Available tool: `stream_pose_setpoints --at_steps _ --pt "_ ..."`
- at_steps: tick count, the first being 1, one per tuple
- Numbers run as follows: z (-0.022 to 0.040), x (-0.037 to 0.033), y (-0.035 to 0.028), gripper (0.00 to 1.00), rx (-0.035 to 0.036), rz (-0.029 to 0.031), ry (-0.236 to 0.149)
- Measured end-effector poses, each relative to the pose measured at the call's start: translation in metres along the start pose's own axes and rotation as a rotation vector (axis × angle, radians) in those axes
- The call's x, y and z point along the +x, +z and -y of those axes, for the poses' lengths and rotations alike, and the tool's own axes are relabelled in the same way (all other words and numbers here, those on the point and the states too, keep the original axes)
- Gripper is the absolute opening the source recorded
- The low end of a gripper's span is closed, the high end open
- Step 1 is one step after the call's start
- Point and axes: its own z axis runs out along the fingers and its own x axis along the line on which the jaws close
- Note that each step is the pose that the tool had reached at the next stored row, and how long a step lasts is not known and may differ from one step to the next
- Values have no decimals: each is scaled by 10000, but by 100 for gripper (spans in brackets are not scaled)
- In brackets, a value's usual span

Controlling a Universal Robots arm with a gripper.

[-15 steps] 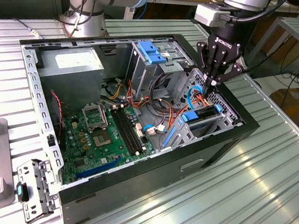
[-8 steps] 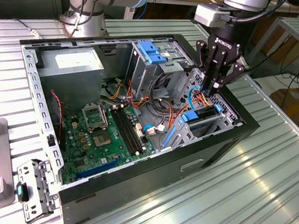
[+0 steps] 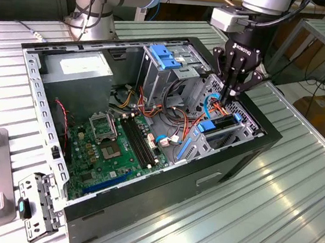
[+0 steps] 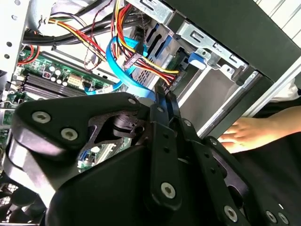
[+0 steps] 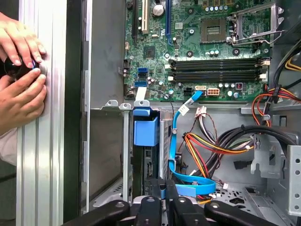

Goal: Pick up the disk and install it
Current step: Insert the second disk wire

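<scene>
While the arm hangs over the open computer case (image 3: 144,172):
Gripper (image 3: 232,97): fingers clenched on something thin.
Disk (image 3: 218,128): seated on edge in the drive bay, just below the fingers, long axis along the bay.
Materials: blue plastic carrier, dark metal body, sheet-steel cage.
Hands (image 5: 19,80): on the desk (image 3: 296,191) outside.

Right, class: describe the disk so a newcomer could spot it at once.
Start from the open computer case on the ribbed table. At its corner on the exterior view's right, under the gripper, a metal bay holds the disk: a dark slab standing on edge. Its bright blue frame, unlike the thin blue cable beside it, is broad and rigid.
</scene>
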Motion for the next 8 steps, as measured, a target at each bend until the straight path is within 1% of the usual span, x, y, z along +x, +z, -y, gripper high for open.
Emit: stream_pose_setpoints --at_steps 1,2,3,5,6,7,8 --pt "-3 32 9 16 2 135 -2" --pt "-13 66 19 16 5 240 -10" --pt "-19 98 28 16 9 315 -24" --pt "-27 144 44 16 14 362 -40" --pt "-35 189 61 16 20 408 -55" --pt "-38 208 71 16 24 454 -63" --pt "-42 222 78 16 34 536 -71"
